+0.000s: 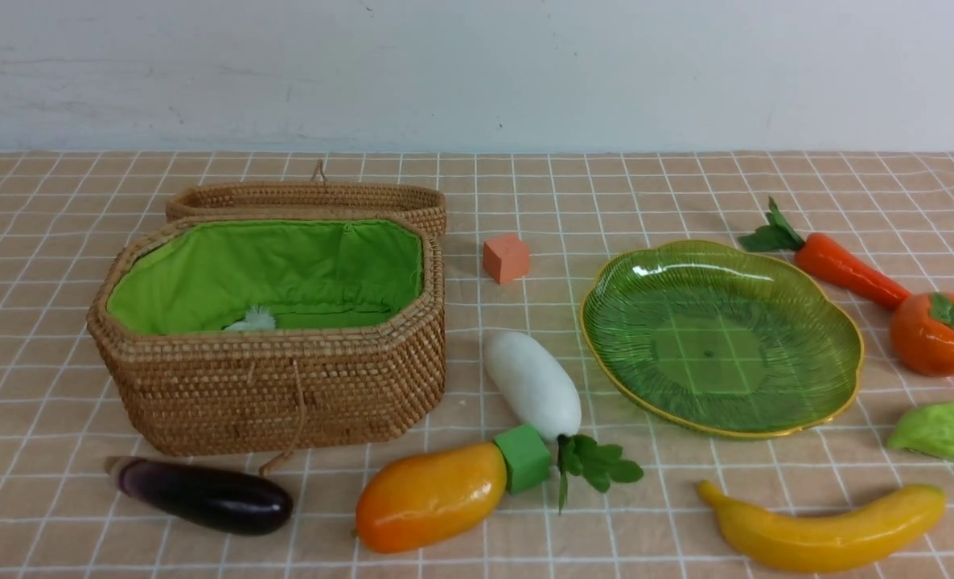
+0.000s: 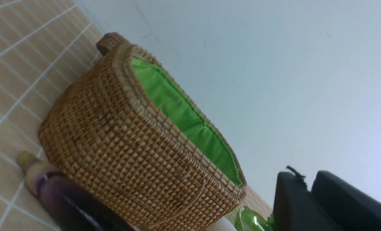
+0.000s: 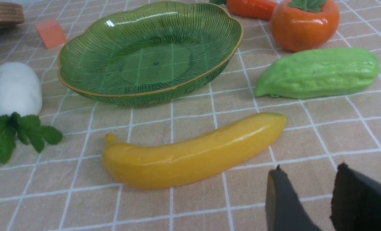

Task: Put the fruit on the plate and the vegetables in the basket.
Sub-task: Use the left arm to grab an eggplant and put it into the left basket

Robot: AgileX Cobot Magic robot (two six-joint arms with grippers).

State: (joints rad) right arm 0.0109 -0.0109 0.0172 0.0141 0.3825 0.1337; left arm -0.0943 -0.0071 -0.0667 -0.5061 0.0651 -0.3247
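Note:
The wicker basket (image 1: 284, 386) stands open at the left, with the purple eggplant (image 1: 203, 494) in front of it. The mango (image 1: 429, 494) and white radish (image 1: 533, 382) lie mid-table. The green plate (image 1: 718, 338) holds nothing. Carrot (image 1: 843, 269), persimmon (image 1: 935, 334) and cucumber (image 1: 947, 430) lie to its right, the banana (image 1: 827, 531) in front. In the left wrist view my left gripper (image 2: 307, 189) is shut on nothing, well above the table near the basket (image 2: 119, 144) and eggplant (image 2: 68, 205). My right gripper (image 3: 309, 167) is open and holds nothing, just short of the banana (image 3: 190, 154).
An orange cube (image 1: 506, 257) sits between basket and plate. A green cube (image 1: 524, 457) touches the mango's end by the radish leaves (image 1: 598, 466). The basket's lid (image 1: 308, 197) lies behind it. A pale tuft (image 1: 252, 320) shows inside the lining.

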